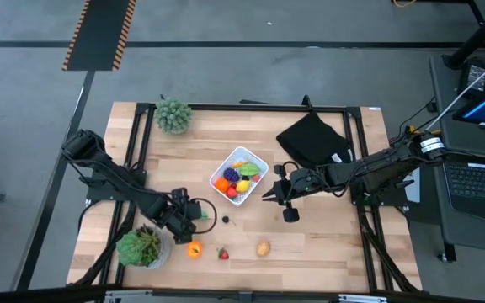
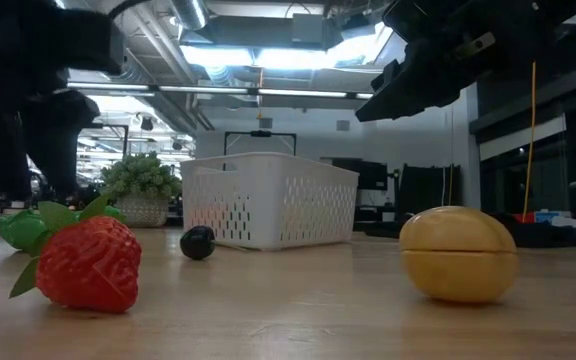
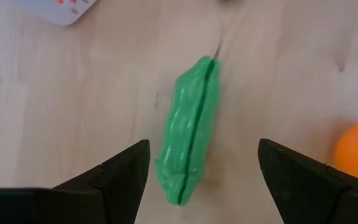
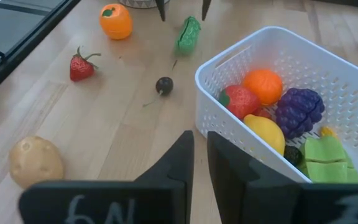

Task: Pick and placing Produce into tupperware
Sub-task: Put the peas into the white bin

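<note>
The white tupperware (image 1: 256, 156) stands mid-table and holds several produce pieces, among them an orange, purple grapes and a lemon (image 4: 263, 134). A green pod-shaped piece (image 3: 190, 130) lies flat on the wood. My left gripper (image 3: 202, 149) hangs above it, open, one finger on either side and neither touching. Near the front edge lie an orange (image 1: 194, 249) bell pepper, a strawberry (image 1: 223, 253), a tan potato (image 1: 263, 248) and a small dark fruit (image 1: 225, 220). My right gripper (image 1: 274, 193) hovers shut, just right of the tupperware.
A bushy potted plant (image 1: 144, 247) stands at the front left, close to my left arm, and another (image 1: 173, 115) at the far left. A black cloth (image 1: 312, 139) lies at the far right. Bare wood lies between the tupperware and the loose produce.
</note>
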`<act>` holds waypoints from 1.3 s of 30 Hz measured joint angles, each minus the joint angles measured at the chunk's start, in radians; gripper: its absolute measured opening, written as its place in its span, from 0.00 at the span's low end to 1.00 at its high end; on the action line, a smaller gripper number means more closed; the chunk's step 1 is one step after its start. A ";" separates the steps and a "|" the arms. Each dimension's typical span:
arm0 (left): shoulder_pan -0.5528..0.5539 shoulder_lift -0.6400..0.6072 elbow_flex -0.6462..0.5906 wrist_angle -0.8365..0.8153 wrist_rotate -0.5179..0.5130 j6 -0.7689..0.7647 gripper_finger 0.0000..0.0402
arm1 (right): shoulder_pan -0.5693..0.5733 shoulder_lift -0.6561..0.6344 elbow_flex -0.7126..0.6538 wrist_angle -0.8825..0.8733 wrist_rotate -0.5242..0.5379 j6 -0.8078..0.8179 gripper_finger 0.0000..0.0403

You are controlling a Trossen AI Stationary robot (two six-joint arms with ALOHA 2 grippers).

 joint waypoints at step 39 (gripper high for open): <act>0.065 0.000 -0.179 0.232 0.016 0.006 0.56 | 0.000 0.000 0.000 -0.001 0.000 -0.004 0.12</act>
